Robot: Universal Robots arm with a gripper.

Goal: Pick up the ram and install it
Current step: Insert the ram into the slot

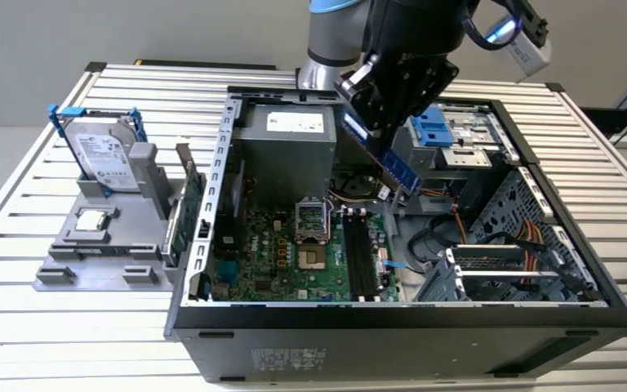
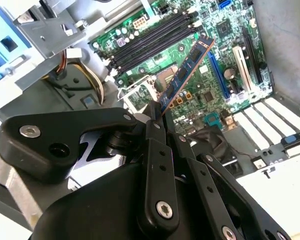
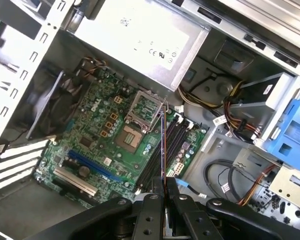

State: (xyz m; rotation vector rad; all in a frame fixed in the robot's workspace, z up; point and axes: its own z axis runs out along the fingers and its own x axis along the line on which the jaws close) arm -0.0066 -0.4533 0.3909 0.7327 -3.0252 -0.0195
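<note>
The ram, a thin blue-green stick with black chips, hangs tilted above the motherboard inside the open computer case. My gripper is shut on the middle of it, and its black fingers pinch the stick's edge. In the first wrist view the ram shows edge-on, over the black memory slots and clear of them. Those slots lie below the stick, beside the processor socket.
A grey power supply and a blue drive bay flank my arm. Cables fill the case toward the exterior view's right. Outside the case, a grey fixture holds a hard drive, a square chip and a green card.
</note>
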